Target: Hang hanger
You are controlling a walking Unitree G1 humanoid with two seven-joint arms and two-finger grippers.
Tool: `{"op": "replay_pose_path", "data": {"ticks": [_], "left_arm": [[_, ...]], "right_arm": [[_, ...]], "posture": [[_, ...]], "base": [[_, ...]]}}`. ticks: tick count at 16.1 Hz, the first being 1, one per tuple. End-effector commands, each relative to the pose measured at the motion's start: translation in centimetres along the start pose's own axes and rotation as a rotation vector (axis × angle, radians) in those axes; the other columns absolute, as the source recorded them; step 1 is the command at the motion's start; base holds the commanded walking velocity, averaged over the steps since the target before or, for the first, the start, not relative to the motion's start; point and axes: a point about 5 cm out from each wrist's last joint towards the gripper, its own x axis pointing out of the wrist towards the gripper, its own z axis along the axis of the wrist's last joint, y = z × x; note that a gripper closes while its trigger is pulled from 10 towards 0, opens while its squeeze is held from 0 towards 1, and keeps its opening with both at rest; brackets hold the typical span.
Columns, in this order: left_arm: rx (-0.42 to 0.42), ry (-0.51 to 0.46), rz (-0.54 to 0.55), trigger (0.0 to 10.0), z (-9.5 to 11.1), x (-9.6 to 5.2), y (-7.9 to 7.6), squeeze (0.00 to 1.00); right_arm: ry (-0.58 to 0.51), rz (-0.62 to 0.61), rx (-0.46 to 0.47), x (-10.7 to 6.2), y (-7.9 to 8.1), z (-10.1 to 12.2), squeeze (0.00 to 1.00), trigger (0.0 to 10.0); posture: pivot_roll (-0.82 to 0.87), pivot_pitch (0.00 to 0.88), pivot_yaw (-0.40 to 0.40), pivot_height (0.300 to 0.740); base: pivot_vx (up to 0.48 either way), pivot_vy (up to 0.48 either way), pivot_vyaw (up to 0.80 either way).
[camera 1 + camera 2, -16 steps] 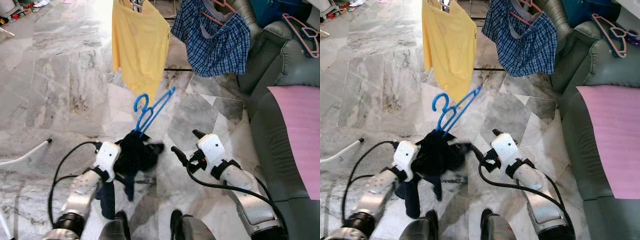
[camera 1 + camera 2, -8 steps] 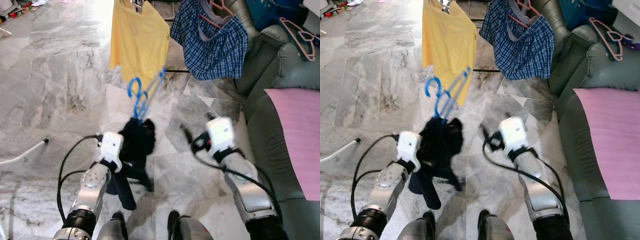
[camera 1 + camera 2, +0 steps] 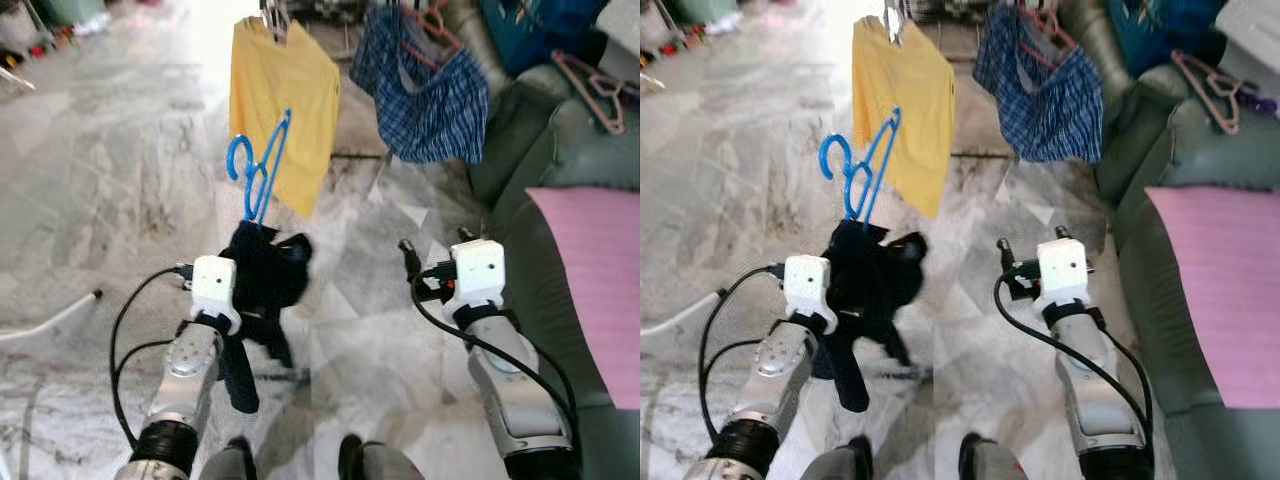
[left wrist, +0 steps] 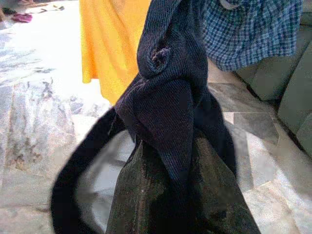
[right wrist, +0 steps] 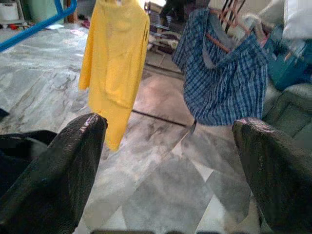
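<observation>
A blue plastic hanger (image 3: 258,168) carries a dark navy garment (image 3: 262,285) that bunches and dangles below it. My left gripper (image 3: 252,278) is shut on the garment at the hanger's base and holds it up in front of the yellow shirt (image 3: 285,110). In the left wrist view the navy cloth (image 4: 168,102) drapes around my fingers. My right gripper (image 3: 432,248) hovers to the right at about the same height. It is open, with its fingers (image 5: 53,170) spread wide and nothing between them.
A yellow shirt and a blue plaid shirt (image 3: 425,95) hang on a rack ahead. A grey sofa (image 3: 545,150) with a pink cloth (image 3: 600,280) and a pink hanger (image 3: 592,80) is on the right. A white pole (image 3: 50,315) lies on the marble floor to the left.
Both arms have risen. The blue hanger has swung from a slant to nearly upright and now sits higher, against the yellow shirt. The right gripper has moved up and forward.
</observation>
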Motion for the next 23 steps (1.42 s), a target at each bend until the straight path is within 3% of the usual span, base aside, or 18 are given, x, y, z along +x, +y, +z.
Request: {"op": "replay_pose_path", "data": {"ticks": [1, 9, 23], "left_arm": [[0.016, -0.035, -0.070, 10.0, 1.0, 0.3, -0.9, 0.00], [0.003, -0.018, -0.109, 10.0, 2.0, 0.9, 0.3, 0.00], [0.015, 0.001, -0.153, 10.0, 1.8, 0.9, -0.1, 0.00]], "right_arm": [[-0.033, 0.001, -0.021, 0.2, -0.3, 0.8, 0.00, 10.0], [-0.026, -0.018, 0.028, -0.1, 0.7, 0.7, 0.00, 10.0], [-0.016, -0.001, 0.016, -0.8, 1.5, 0.5, 0.00, 10.0]], "posture": [[-0.09, 0.090, -0.017, 0.740], [-0.10, 0.139, 0.029, 0.740], [-0.11, 0.179, 0.056, 0.740]], "base": [[0.000, 0.000, 0.00], [0.000, 0.000, -0.14], [0.000, 0.423, -0.08]]}}
